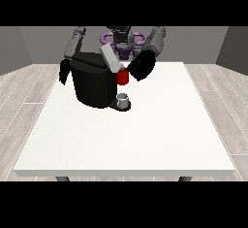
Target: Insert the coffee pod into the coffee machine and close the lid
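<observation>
Black machine [94,84] at table [145,139] centre-back, grey lid [110,58] tilted up, red thing at the machine [122,77] at its 3 o'clock. Grey thing [124,98] at the machine's 4 o'clock, maybe pod, cannot tell. Right-of-view hand [140,67] at red thing's 2 o'clock, left-of-view hand [63,72] at machine's 9 o'clock; fingers unreadable on both.

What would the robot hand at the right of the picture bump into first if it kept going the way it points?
Probably the red thing at the machine. The robot hand at the view's right slants down towards it and looks right beside it, with the coffee machine just beyond. Depth is hard to judge from this one view.
</observation>
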You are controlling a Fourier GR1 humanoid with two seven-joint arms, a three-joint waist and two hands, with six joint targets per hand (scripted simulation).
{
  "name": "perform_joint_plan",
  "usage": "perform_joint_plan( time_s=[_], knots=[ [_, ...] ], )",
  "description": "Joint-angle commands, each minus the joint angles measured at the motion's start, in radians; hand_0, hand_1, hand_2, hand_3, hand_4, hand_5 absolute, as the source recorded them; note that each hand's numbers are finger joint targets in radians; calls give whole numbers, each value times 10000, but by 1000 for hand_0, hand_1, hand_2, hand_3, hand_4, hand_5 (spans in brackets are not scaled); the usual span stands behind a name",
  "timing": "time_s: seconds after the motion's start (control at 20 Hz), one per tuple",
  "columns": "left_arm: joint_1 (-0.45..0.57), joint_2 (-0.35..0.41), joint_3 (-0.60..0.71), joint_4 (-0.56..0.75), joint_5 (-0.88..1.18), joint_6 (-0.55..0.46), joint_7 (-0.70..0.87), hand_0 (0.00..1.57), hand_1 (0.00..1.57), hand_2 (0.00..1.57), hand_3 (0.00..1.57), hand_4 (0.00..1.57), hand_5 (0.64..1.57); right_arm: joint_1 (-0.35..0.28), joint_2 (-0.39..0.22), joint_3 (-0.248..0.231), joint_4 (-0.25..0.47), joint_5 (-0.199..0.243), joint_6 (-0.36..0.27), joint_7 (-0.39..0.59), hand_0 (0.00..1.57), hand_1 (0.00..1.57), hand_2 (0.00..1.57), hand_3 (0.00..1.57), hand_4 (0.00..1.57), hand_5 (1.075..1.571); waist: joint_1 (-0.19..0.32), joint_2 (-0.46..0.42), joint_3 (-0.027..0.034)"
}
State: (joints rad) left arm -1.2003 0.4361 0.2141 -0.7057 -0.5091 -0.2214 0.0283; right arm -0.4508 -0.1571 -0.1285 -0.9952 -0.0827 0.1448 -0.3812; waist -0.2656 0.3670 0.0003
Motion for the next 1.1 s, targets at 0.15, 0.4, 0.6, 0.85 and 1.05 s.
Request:
perform_joint_plan(
  time_s=[0.15, 0.4, 0.6, 0.85, 1.05],
  knots=[
    [359, -881, 130, -310, 554, 111, -547, 0, 0, 350, 355, 0, 1571, 101, 40, -419, 782, -282, 36, -409, 0, 0, 0, 0, 349, 1571, 594, -261, 2],
    [2087, -2113, 174, -781, 1427, -283, -1689, 0, 0, 0, 0, 0, 1571, 963, -564, -1096, 1395, -712, 452, -691, 0, 0, 0, 0, 245, 1571, 1687, -1533, -2],
    [3899, -2814, 341, -696, 1935, -270, -2556, 0, 0, 0, 0, 0, 1571, 1946, -106, -887, 1229, -649, 333, -815, 0, 0, 0, 0, 278, 1571, 2120, -2648, -14],
    [6090, -3265, 595, -819, 2785, -1132, -3914, 0, 0, 0, 0, 144, 1571, 3573, 71, -451, 1117, -272, 574, -1353, 0, 0, 0, 0, 168, 1571, 2716, -4234, -19],
    [7909, -3393, 634, -471, 2845, -1193, -4414, 0, 0, 0, 0, 355, 1571, 4486, 662, 501, -23, 277, 287, -770, 0, 0, 0, 0, 0, 1571, 2178, -5448, -22]
  ],
)
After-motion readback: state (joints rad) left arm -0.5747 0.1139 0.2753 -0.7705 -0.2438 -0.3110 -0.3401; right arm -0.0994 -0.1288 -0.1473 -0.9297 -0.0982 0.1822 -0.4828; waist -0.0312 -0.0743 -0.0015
